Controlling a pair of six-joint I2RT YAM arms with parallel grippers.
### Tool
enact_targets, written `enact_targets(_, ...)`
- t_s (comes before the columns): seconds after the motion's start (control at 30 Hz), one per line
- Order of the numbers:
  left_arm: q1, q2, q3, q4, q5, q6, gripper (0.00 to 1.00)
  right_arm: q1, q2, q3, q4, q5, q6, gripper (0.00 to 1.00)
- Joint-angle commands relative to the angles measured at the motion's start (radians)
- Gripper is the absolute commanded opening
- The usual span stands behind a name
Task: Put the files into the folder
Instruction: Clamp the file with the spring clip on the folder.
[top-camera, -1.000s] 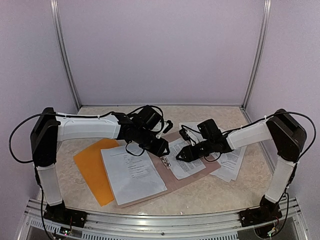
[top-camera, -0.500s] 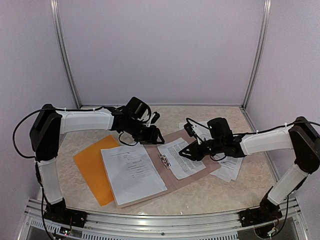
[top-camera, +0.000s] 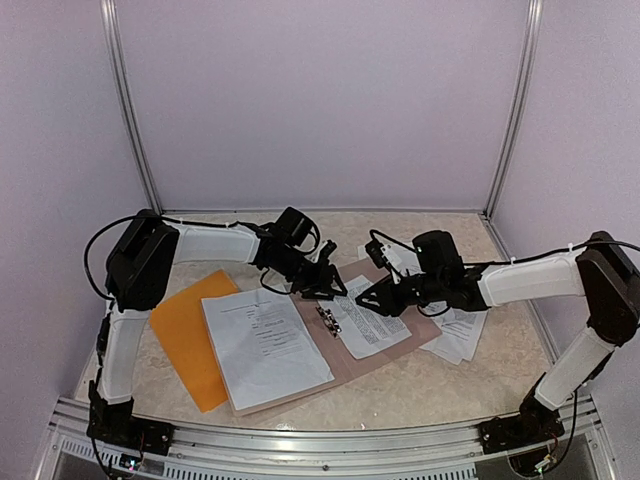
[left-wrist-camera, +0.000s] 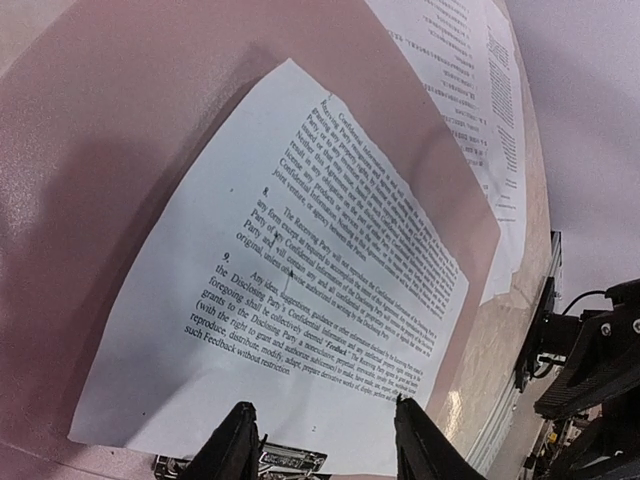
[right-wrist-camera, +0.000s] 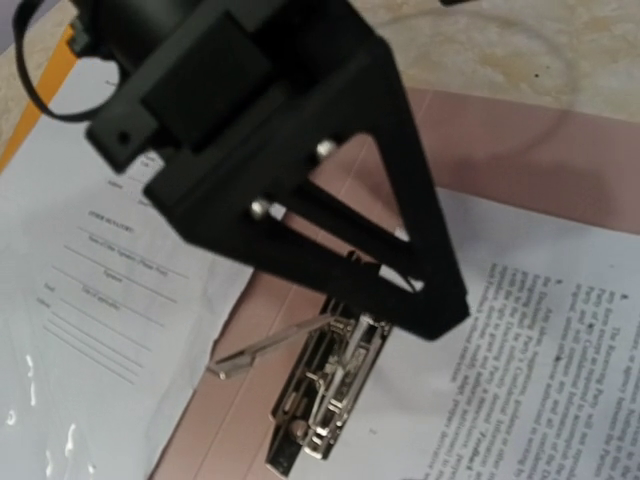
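Note:
The files are white printed sheets. One (top-camera: 368, 318) (left-wrist-camera: 300, 270) lies on the right half of the brown clipboard (top-camera: 345, 365), its edge by the metal clip (top-camera: 329, 320) (right-wrist-camera: 325, 400). Another (top-camera: 265, 345), under clear plastic, covers part of the orange folder (top-camera: 180, 335) at the left. More sheets (top-camera: 462, 330) lie at the right. My left gripper (top-camera: 326, 286) (left-wrist-camera: 325, 445) hovers open over the clip end of the clipboard sheet. In the right wrist view the left gripper (right-wrist-camera: 400, 290) touches the clip's far end. My right gripper (top-camera: 368, 299) hovers over the same sheet; its jaws do not show.
The clip's thin lever (right-wrist-camera: 270, 345) stands out to the left. Lilac walls and two metal posts (top-camera: 128, 110) close the back and sides. An aluminium rail (top-camera: 320, 445) runs along the near edge of the marble-patterned table (top-camera: 420, 385).
The left arm drew back, then reached right and down to the clip. The right arm raised its gripper, keeping it over the clipboard sheet.

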Motion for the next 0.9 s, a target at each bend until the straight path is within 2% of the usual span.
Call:
enact_targets(0.0, 0.004, 0.003, 0.0, 0.039, 0.037, 0.016, 0.44, 0.015, 0.019, 0.013, 0.006, -0.002, -0.001, 0.33)
enact_targets(0.2, 0.022, 0.023, 0.015, 0.023, 0.051, 0.007, 0.44, 0.034, 0.033, 0.048, -0.023, -0.002, -0.015, 0.33)
enact_targets(0.87, 0.031, 0.076, -0.068, 0.094, 0.063, -0.044, 0.44, 0.125, 0.142, 0.248, -0.173, 0.0, -0.19, 0.33)
